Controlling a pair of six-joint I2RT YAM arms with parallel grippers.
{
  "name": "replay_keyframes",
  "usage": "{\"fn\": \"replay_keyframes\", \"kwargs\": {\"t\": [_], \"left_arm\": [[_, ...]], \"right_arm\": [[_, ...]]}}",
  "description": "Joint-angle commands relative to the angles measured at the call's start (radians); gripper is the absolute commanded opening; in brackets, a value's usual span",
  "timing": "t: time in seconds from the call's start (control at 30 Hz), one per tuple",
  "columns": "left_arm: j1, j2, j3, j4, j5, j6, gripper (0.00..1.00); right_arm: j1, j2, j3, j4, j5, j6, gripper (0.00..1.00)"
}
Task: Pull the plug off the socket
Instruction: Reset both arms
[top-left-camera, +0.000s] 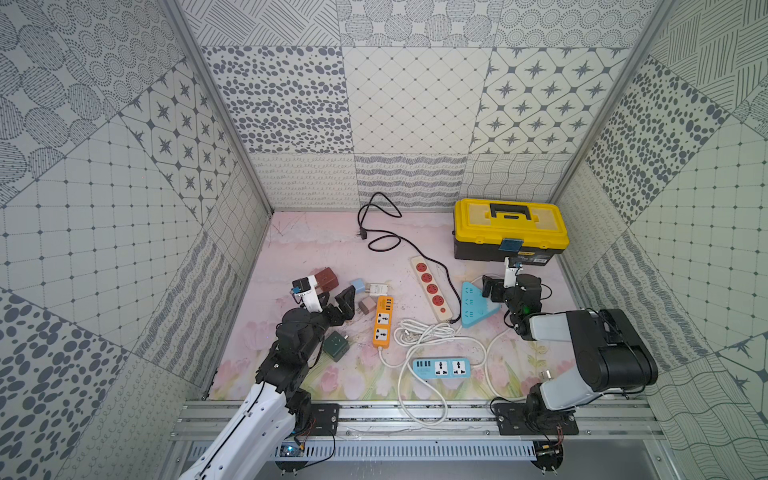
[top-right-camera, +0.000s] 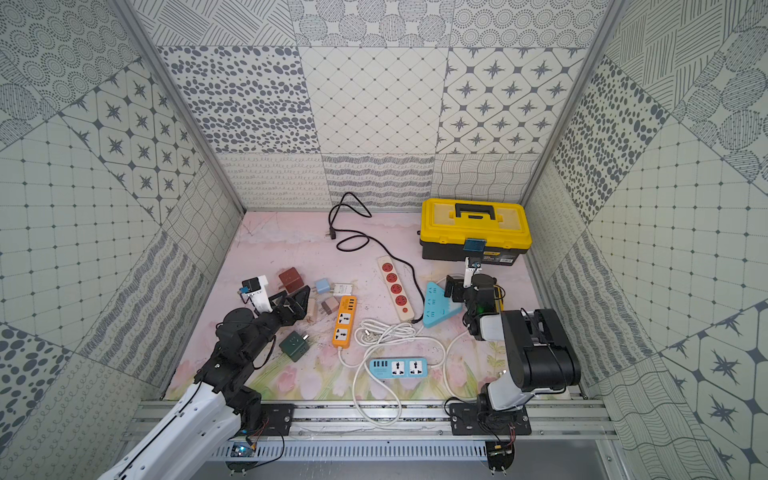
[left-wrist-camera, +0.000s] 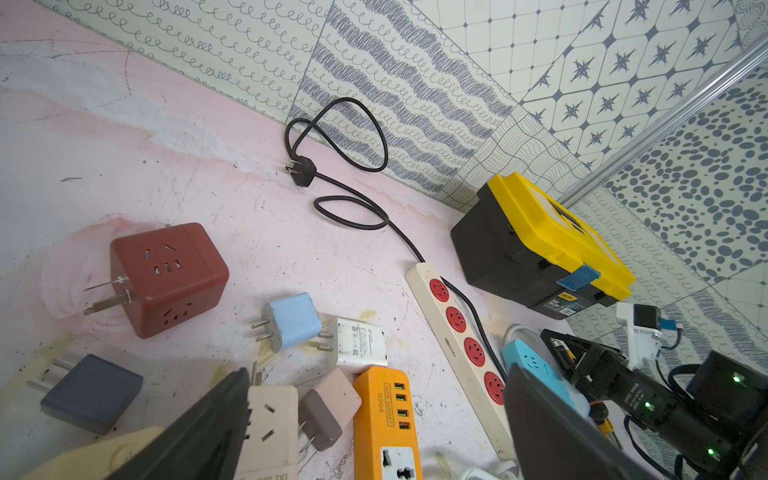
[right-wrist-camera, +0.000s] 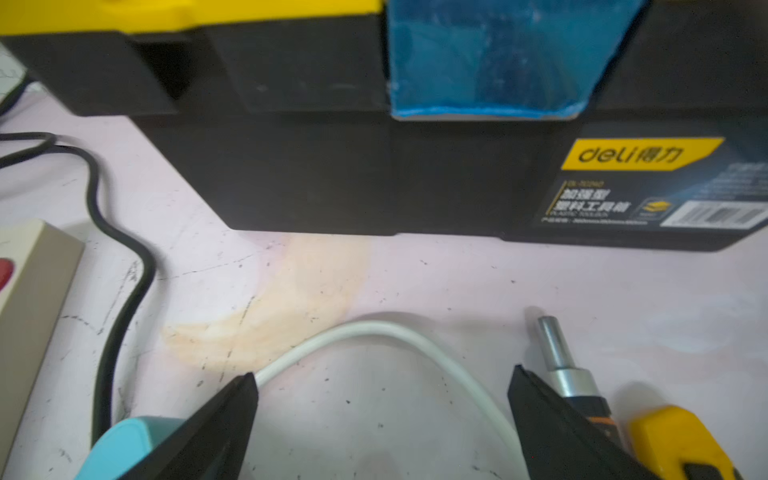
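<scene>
Right pincer (right-wrist-camera: 383, 372), jaws apart, sits low over a white cord (right-wrist-camera: 374, 328) beside the pale-blue triangular socket (top-left-camera: 473, 305); left pincer (left-wrist-camera: 376, 370), also apart, hovers above loose plugs (left-wrist-camera: 291, 322).

left gripper (top-left-camera: 344, 305): jaws wide, arm extended | right gripper (top-left-camera: 492, 289): jaws wide, elbow raised

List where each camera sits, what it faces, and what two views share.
Top view: high above the near edge, looking down at the table; left gripper, right gripper, both arms.
Top view: alongside, same table, same arms.
Left wrist: faces adapters and yellow toolbox; own open fingers, right arm.
Right wrist: low, faces toolbox front; own open fingers.
Shared: both wrist views show the red-socket strip.
</scene>
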Motion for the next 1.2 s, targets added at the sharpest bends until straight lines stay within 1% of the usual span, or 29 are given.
{"fn": "replay_keyframes", "kwargs": {"t": [0.0,0.07,0.1,0.13,0.2,0.3,0.37,0.43,0.47,0.5,0.53,0.57,0.6,0.63,0.67,0.7,0.73,0.8,0.83,0.87,0.9,0.93,0.97,1.0,1.07,1.1,1.17], "left_arm": [[0.006,0.061,0.063,-0.017,-0.076,0.151,1.00],[0.007,0.115,0.119,-0.067,-0.149,0.223,1.00],[0.008,0.144,0.142,-0.083,-0.196,0.264,1.00],[0.006,0.180,0.156,-0.075,-0.244,0.305,1.00],[0.008,0.268,0.149,0.010,-0.312,0.382,1.00],[0.022,0.474,0.148,0.184,-0.381,0.495,1.00],[0.058,0.632,0.167,0.270,-0.364,0.518,1.00],[0.122,0.814,0.159,0.436,-0.271,0.497,1.00],[0.150,0.877,0.173,0.490,-0.222,0.522,0.99],[0.153,0.901,0.226,0.430,-0.164,0.533,0.99],[0.172,0.944,0.245,0.428,-0.150,0.517,0.99],[0.202,0.969,0.229,0.497,-0.104,0.511,0.99],[0.232,0.944,0.183,0.524,-0.036,0.470,1.00],[0.255,0.973,0.100,0.712,0.019,0.463,0.99],[0.265,1.020,0.027,0.935,0.048,0.486,1.00],[0.266,0.987,-0.001,0.913,0.066,0.482,1.00],[0.266,0.956,0.024,0.812,0.092,0.483,0.99],[0.262,0.999,0.065,0.807,0.118,0.514,0.99],[0.264,0.970,0.098,0.693,0.092,0.486,0.99],[0.265,0.976,0.110,0.685,0.066,0.479,0.99],[0.266,0.999,0.113,0.721,0.049,0.486,1.00],[0.265,0.980,0.123,0.657,0.055,0.473,0.99],[0.266,0.979,0.128,0.659,0.045,0.475,0.99],[0.264,0.996,0.114,0.713,0.043,0.487,0.99],[0.262,0.980,0.129,0.655,0.048,0.480,0.99],[0.259,0.992,0.124,0.689,0.046,0.493,0.99],[0.258,0.984,0.132,0.656,0.061,0.493,0.99]], "right_arm": [[-0.014,-0.003,0.026,0.124,0.039,-0.033,1.00],[-0.014,0.000,0.042,0.092,0.053,-0.025,0.99],[-0.015,-0.002,0.051,0.076,0.080,-0.013,0.99],[-0.014,0.001,0.044,0.091,0.085,-0.014,0.99],[-0.014,-0.001,0.047,0.084,0.083,-0.014,0.99],[-0.014,-0.002,0.047,0.084,0.083,-0.014,0.99],[-0.014,-0.001,0.047,0.084,0.083,-0.014,0.99],[-0.014,-0.001,0.047,0.084,0.083,-0.014,0.99],[-0.014,-0.002,0.047,0.082,0.083,-0.014,0.99],[-0.014,-0.002,0.046,0.084,0.083,-0.014,0.99],[-0.014,-0.002,0.047,0.084,0.083,-0.015,0.99],[-0.014,-0.002,0.047,0.084,0.083,-0.014,0.99],[-0.014,-0.001,0.047,0.084,0.083,-0.015,0.99],[-0.014,-0.002,0.047,0.084,0.083,-0.014,0.99],[-0.014,-0.001,0.047,0.084,0.083,-0.014,0.99],[-0.014,-0.001,0.047,0.084,0.083,-0.014,0.99],[-0.014,-0.001,0.047,0.084,0.083,-0.014,0.99],[-0.014,-0.002,0.047,0.084,0.084,-0.014,0.99],[-0.014,-0.001,0.047,0.084,0.084,-0.014,0.99],[-0.014,-0.002,0.047,0.083,0.084,-0.014,0.99],[-0.014,-0.002,0.047,0.084,0.084,-0.015,0.99],[-0.014,-0.001,0.048,0.084,0.085,-0.014,0.99],[-0.014,-0.001,0.048,0.084,0.084,-0.014,0.99],[-0.014,-0.001,0.047,0.084,0.083,-0.014,0.99],[-0.014,-0.002,0.047,0.083,0.083,-0.014,0.99],[-0.014,-0.002,0.047,0.084,0.083,-0.014,0.99],[-0.014,-0.002,0.045,0.085,0.085,-0.014,0.99]]}}
